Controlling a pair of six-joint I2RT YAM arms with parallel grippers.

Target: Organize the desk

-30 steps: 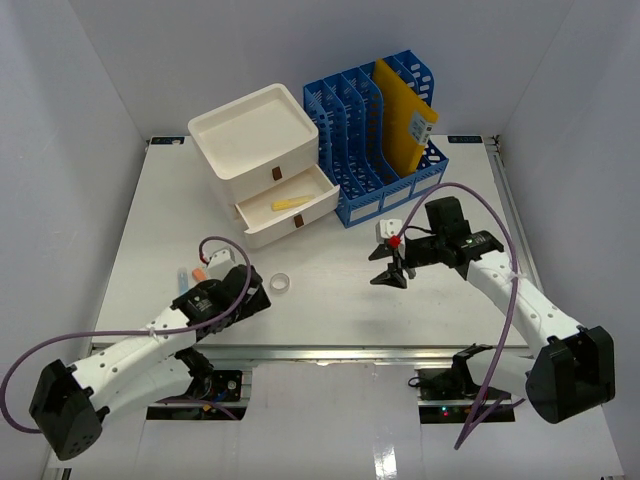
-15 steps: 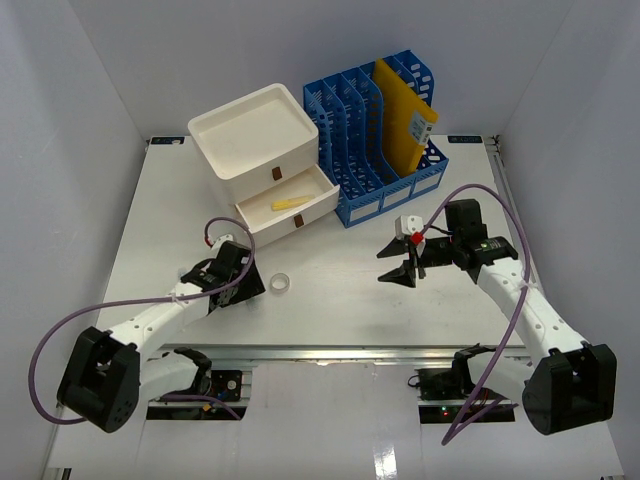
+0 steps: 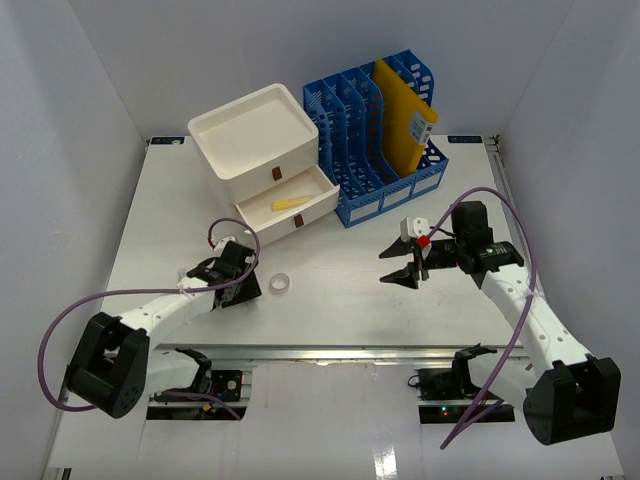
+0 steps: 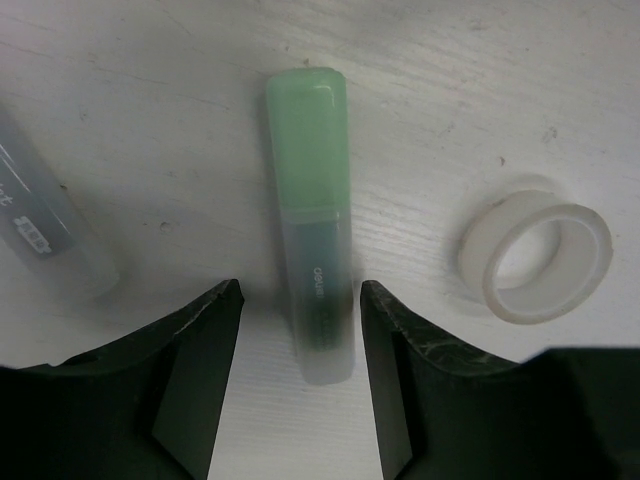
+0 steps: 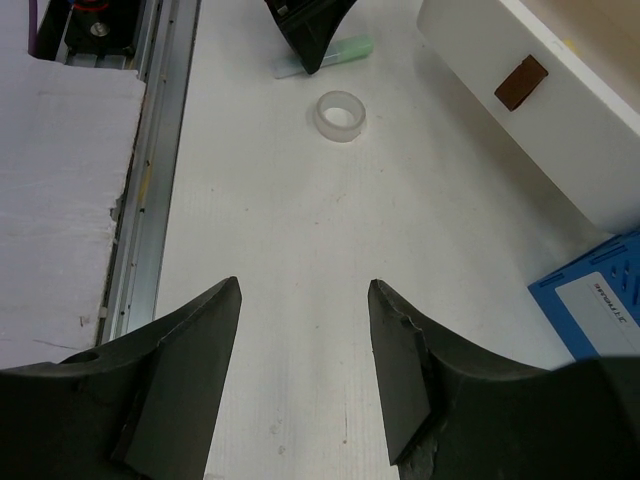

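In the top view, the worktop [image 3: 330,315] is seen as a large, flat, white rectangle lying under both arms, with a metal rail [image 3: 330,350] along its near edge. At its far side a white drawer box [image 3: 255,140] is placed. Its lower drawer [image 3: 300,195] is pulled out, probably so that small things can be dropped in, and a yellowish item lies inside already. Just beside it a blue file rack [image 3: 365,110] is set, with a yellow folder [image 3: 405,120] kept upright in one slot. The left tool [image 3: 240,288] is lowered near the surface, close to a tape ring [image 3: 281,285]. The right tool [image 3: 400,265] is held spread above the bare middle, and nothing is carried in it.

In the left wrist view, a green highlighter [image 4: 313,220] is seen lying flat, with one finger on each side of its barrel. A gap is visible on both sides, so the tool is spread and nothing is pinched (a grasp seems to be prepared). The tape ring lies to the right, apart from it, and a translucent tube [image 4: 45,215] is cut off at the left. Faint scratches and small specks are shown on the white surface.

In the right wrist view, the fingers are spread and empty over bare worktop, and the arm is judged to be waiting out of the way. A brown pull tab [image 5: 522,82] is seen on the drawer front.
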